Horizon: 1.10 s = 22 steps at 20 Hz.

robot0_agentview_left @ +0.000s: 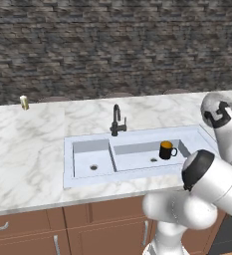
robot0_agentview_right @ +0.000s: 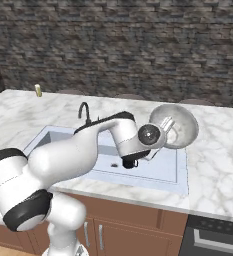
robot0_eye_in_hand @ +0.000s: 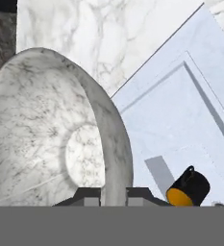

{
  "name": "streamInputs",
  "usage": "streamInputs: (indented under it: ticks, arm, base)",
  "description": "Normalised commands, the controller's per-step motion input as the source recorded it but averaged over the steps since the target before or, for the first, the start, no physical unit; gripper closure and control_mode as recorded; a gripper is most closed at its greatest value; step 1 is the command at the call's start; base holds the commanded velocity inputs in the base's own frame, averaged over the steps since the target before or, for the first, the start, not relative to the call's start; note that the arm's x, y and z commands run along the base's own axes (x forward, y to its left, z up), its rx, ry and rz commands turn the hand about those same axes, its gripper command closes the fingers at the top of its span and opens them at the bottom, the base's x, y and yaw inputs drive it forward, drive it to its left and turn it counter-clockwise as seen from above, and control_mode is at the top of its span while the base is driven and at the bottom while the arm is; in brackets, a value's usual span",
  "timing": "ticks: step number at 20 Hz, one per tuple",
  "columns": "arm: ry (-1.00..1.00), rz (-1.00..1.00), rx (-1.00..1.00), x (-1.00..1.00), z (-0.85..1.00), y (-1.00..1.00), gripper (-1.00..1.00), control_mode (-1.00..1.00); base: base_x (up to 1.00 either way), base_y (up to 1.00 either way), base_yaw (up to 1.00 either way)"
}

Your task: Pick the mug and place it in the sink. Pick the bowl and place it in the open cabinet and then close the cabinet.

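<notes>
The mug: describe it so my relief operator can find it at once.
Start at the pale blue double-basin sink set in the marble counter. In its larger right basin stands the mug. It is small and black with an orange-yellow inside and a loop handle, unlike the wide mottled grey bowl the tool grips.

The tilted bowl (robot0_agentview_right: 175, 125), pinched by its rim in the hand (robot0_eye_in_hand: 114, 193), hangs over the sink's (robot0_agentview_left: 87, 179) right end. Below, the mug (robot0_agentview_left: 167, 150) occupies the larger basin; the faucet (robot0_agentview_left: 117, 121) rises behind. Left tabletop (robot0_agentview_left: 23, 149) lies open beyond a small jar (robot0_agentview_left: 24, 102).
</notes>
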Motion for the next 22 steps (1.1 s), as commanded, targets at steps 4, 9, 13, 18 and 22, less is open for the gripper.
streamInputs:
  ticks: [4, 9, 13, 18, 22]
  arm:
    - [0.08, 0.31, -0.04, -0.04, 0.75, 0.21, 1.0, -1.0]
    - [0.06, 0.3, -0.15, -0.11, 0.76, 0.25, 1.0, -1.0]
    - [-0.09, 0.14, -0.26, -0.35, 0.42, 0.41, 1.0, -1.0]
    - [-0.21, 0.04, -0.28, -0.44, 0.14, 0.48, 1.0, -1.0]
    - [-0.01, 0.0, -0.21, -0.17, 0.0, 0.58, 1.0, -1.0]
  base:
    - [0.0, 0.0, 0.0]
    - [0.0, 0.0, 0.0]
    - [0.0, 0.0, 0.0]
    - [0.0, 0.0, 0.0]
    - [0.0, 0.0, 0.0]
